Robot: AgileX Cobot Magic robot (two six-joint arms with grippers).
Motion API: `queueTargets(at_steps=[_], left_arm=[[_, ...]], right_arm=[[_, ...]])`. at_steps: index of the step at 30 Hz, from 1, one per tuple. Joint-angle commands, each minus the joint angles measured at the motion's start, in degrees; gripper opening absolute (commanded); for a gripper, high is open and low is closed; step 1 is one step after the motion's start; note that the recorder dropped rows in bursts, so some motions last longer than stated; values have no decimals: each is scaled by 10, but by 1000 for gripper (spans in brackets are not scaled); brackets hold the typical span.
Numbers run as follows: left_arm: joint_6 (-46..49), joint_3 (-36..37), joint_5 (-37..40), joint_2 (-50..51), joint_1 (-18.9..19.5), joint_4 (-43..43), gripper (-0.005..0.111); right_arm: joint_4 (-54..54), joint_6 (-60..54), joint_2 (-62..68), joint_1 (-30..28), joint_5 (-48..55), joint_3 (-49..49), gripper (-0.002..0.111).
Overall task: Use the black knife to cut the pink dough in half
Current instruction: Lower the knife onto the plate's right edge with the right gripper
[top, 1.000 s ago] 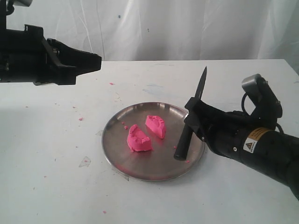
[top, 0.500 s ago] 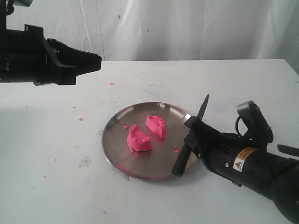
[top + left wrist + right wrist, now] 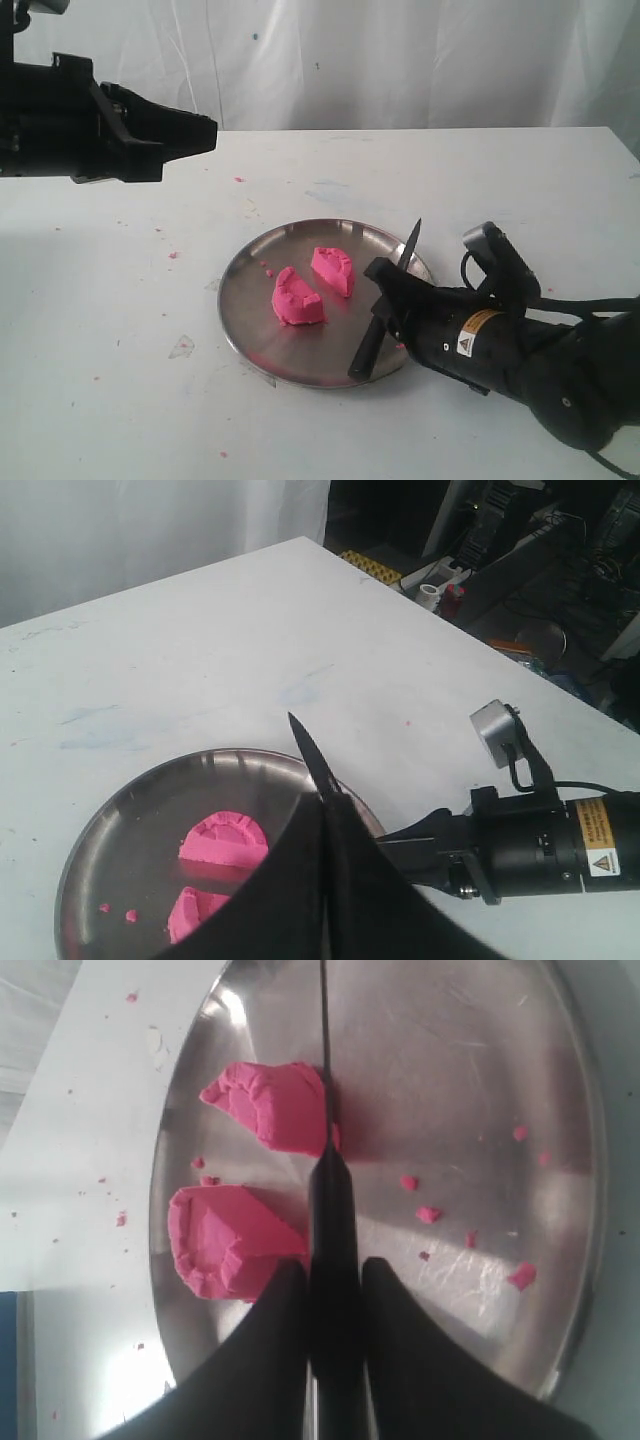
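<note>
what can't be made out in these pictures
- Left wrist view: one half of the pink dough is partly covered by the left tool. The plate is cut off by the frame edge.
- Right wrist view: the black knife has its handle end hidden between the right tool's fingers.
- Exterior view: the right tool hides the plate's right rim. Whether the knife's butt touches the plate is unclear.
</note>
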Motion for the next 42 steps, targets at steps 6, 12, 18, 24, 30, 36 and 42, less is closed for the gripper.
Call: queueTargets(at_steps=[6,12,18,24,30,36,42], left_arm=[[1,3,5,-5,-1,-7,0],[1,3,5,-5,-1,-7,0],[1,3,5,-5,-1,-7,0],[1,3,5,-5,-1,-7,0],[1,3,5,-5,-1,-7,0],[1,3,5,-5,-1,-7,0],[1,3,5,-5,-1,-7,0]], right_arm=[[-8,10,50,2,3,-21,0],[-8,13,72,2,8,-37,0],[-8,13,79,2,29,-54,0],[-10,13,79,2,29,-54,0],[-12,13,79,2,31,-54,4],[-12,13,79,2,40,-54,19],[-12,13,77,2,42,-54,20]])
